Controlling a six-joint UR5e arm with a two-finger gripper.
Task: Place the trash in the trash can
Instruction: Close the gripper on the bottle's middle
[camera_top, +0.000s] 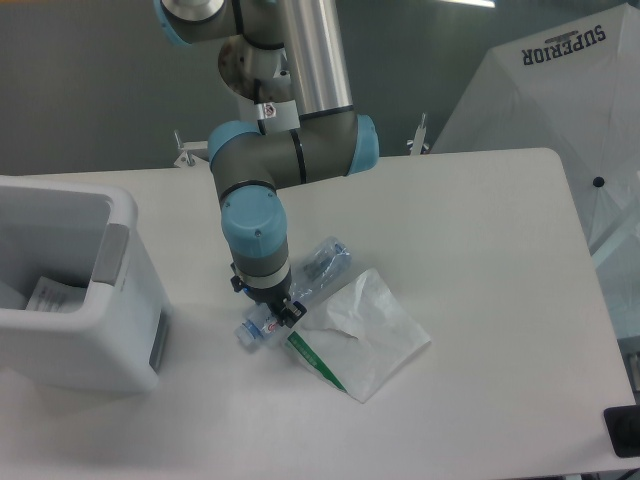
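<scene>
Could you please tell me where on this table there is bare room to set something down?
Bare: the right half beyond the plastic bag, and the front strip. Crowded: between the trash can and the water bottle, where the end effector works.

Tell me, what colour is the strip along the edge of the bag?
Green, on the bag, clearest in the fixed camera view.

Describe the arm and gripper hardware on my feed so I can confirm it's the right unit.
The arm has polished silver tube links and dark grey joint housings with light blue end caps. The small black gripper hangs under a dark wrist collar. A small white sticker sits near the upper joint.
</scene>
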